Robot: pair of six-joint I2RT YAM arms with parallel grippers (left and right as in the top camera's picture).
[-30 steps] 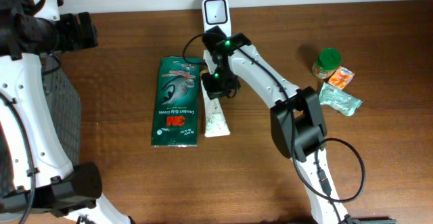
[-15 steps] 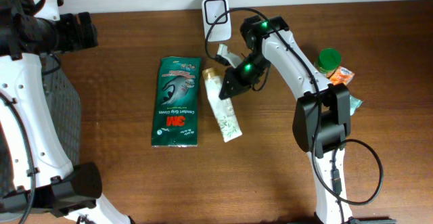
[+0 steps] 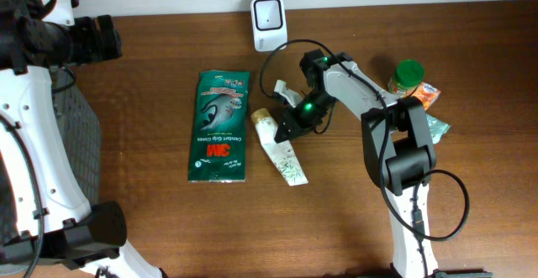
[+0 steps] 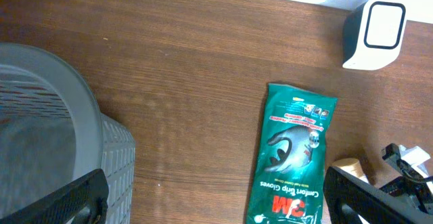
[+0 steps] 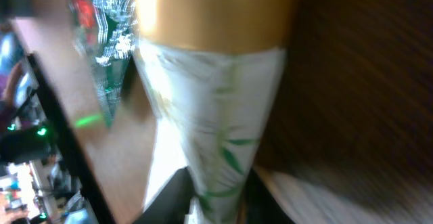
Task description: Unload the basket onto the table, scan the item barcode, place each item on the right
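Observation:
A white tube with green leaf print and a gold cap [image 3: 281, 150] lies slanted on the wood, cap toward the scanner [image 3: 267, 13], a white box at the table's back edge. My right gripper [image 3: 290, 124] is low beside the tube's upper half. In the blurred right wrist view the tube [image 5: 216, 129] runs between the two dark fingers [image 5: 169, 197], which are opening to let it go. No barcode shows. My left gripper [image 4: 220, 200] hangs open high over the left side, nothing between its fingers; the scanner [image 4: 374, 33] is at the top right of that view.
A green 3M glove pack [image 3: 220, 125] lies left of the tube, also in the left wrist view [image 4: 291, 156]. A grey mesh basket [image 3: 77, 123] stands at the left edge. A green-lidded jar [image 3: 409, 74], an orange packet [image 3: 424, 96] and a pale green pouch [image 3: 423, 125] sit at the right.
My right gripper has come away from the scanner toward the table's middle, carrying the tube. The tube has swung from straight to slanted and dropped lower. The left arm stays put.

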